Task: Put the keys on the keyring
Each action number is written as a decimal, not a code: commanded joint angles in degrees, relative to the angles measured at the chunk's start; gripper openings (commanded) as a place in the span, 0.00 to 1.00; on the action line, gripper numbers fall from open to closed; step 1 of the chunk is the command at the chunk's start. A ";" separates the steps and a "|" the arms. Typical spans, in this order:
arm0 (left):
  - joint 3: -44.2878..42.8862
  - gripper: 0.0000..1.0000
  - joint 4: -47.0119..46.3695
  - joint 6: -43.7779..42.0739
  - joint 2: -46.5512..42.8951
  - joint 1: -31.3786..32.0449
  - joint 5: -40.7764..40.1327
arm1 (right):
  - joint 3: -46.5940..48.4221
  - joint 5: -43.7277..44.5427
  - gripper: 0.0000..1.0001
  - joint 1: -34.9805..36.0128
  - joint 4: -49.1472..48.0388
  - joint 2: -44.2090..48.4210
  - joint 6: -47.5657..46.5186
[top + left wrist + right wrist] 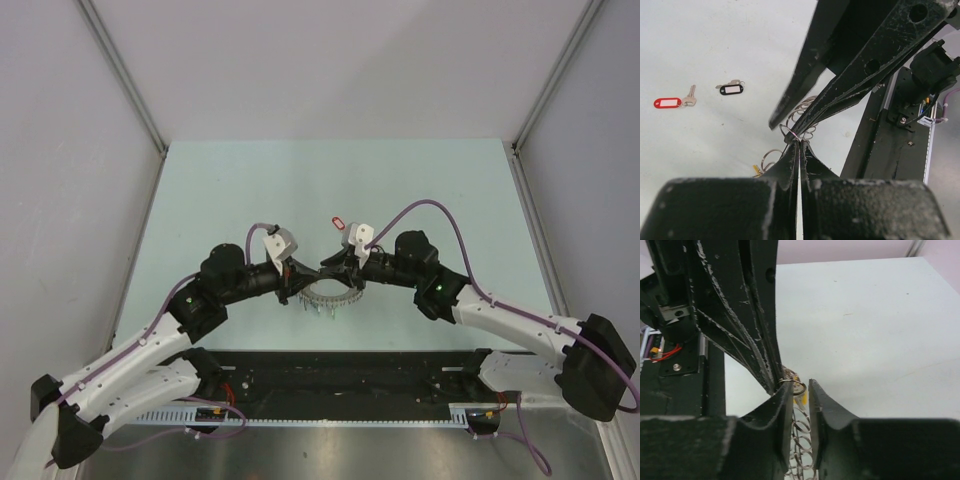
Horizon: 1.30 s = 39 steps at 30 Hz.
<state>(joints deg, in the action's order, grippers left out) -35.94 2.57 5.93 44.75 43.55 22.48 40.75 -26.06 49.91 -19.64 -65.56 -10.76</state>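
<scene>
Item 1: left gripper [800, 143], fingers pressed together, pinching the wire of the keyring [330, 297].
Item 2: right gripper [801, 386], tip to tip with the left, jaws narrowly apart about a small split ring [792, 384]; whether it grips cannot be told.
Item 3: keyring, hanging between both grippers above the table [300, 180], strung with a row of split rings [802, 440].
Item 4: black-tagged key [731, 89], flat on the table beyond the grippers.
Item 5: red-tagged key [669, 102], near it, apart.
</scene>
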 commanded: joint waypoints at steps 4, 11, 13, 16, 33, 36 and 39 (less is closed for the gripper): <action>-3.61 0.01 -2.92 -1.10 -0.80 0.57 1.08 | 3.19 -1.53 0.01 0.27 -2.34 -0.71 -0.22; -1.24 0.19 -1.86 -1.28 -5.81 0.57 -5.95 | 3.19 0.49 0.00 0.28 -1.10 2.18 -0.75; 0.08 0.29 -2.30 -0.84 -7.39 0.57 -8.49 | 3.19 0.49 0.00 0.28 -0.93 2.89 -0.84; 2.19 0.36 -5.11 0.30 -8.80 0.66 -10.26 | 3.19 0.84 0.00 0.28 -0.49 3.95 -0.92; 1.76 0.48 -3.54 -3.64 -7.49 7.68 -18.33 | 3.28 6.98 0.00 1.85 2.67 7.02 -2.07; 0.79 0.47 -3.01 -4.88 -5.82 10.41 -21.59 | 3.28 9.01 0.00 2.91 3.03 7.38 -2.33; -0.26 0.47 -3.01 -5.76 -3.80 13.30 -26.86 | 3.28 10.07 0.00 3.35 3.47 7.64 -2.86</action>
<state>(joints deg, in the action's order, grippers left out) -32.91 -0.47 2.92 39.09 53.93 3.42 41.17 -19.27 52.47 -13.58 -59.99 -12.27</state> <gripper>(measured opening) 0.473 0.010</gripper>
